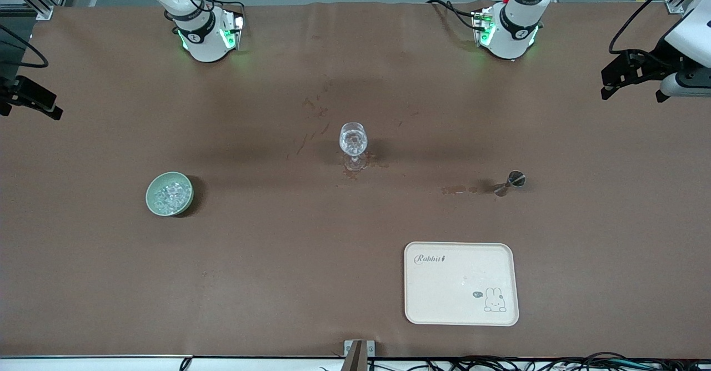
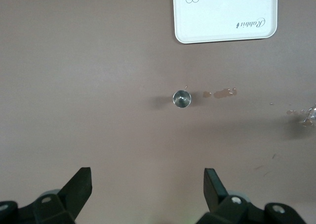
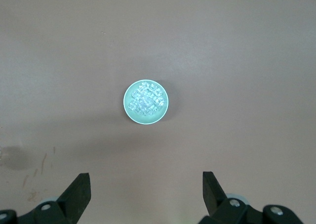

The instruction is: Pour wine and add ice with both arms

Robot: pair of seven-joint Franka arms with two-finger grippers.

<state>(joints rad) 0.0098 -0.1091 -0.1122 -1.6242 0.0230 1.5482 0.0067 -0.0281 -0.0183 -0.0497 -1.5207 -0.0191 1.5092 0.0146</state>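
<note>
A stemmed glass (image 1: 353,139) stands upright at the table's middle; its bowl glints, and I cannot tell what it holds. The ice (image 1: 169,195) fills a pale green bowl (image 1: 154,185) toward the right arm's end; the right wrist view shows the ice (image 3: 144,101) in the bowl (image 3: 129,111) from above. A small metal cup (image 1: 511,182) stands toward the left arm's end, also in the left wrist view (image 2: 182,99). My left gripper (image 2: 147,184) is open and empty high over the table near the cup. My right gripper (image 3: 146,184) is open and empty high over the table near the bowl.
A cream tray (image 1: 461,304) with a rabbit print lies nearer the front camera than the cup, also in the left wrist view (image 2: 224,26). Brown spill stains (image 1: 458,189) lie beside the cup and around the glass foot. The arm bases (image 1: 511,32) stand along the table's back edge.
</note>
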